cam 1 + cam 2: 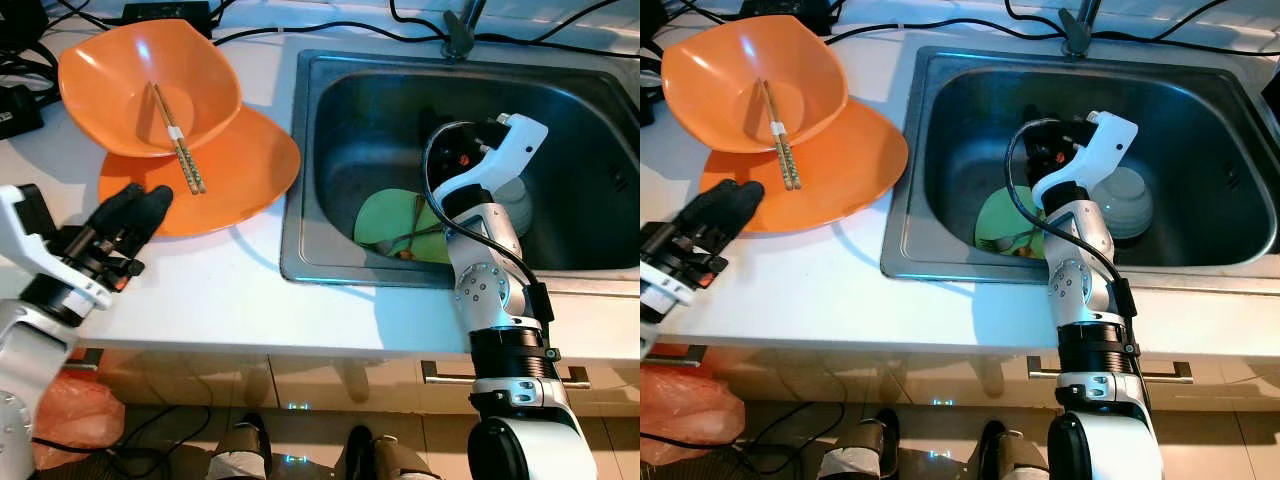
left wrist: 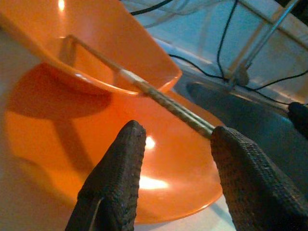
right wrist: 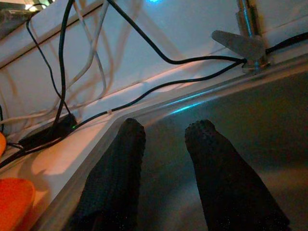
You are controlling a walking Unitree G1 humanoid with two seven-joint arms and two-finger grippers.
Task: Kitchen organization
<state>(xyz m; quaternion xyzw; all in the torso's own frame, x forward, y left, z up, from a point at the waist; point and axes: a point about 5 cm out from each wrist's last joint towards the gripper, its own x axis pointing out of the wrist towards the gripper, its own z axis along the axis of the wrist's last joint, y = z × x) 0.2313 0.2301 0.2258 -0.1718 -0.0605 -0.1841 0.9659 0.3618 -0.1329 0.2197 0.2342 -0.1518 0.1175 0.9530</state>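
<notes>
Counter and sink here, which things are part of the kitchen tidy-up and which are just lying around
Part of the job:
- orange bowl
- chopsticks resting in it
- orange plate underneath
- green plate in the sink
- white bowl in the sink
- left gripper, open, near the chopsticks
- right gripper, open, over the sink

Lying about:
- black cables
- faucet

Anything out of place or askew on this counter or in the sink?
The orange bowl sits tilted on the orange plate, with chopsticks sticking out over its rim. Black cables trail along the counter behind the sink, close to the faucet.
</notes>
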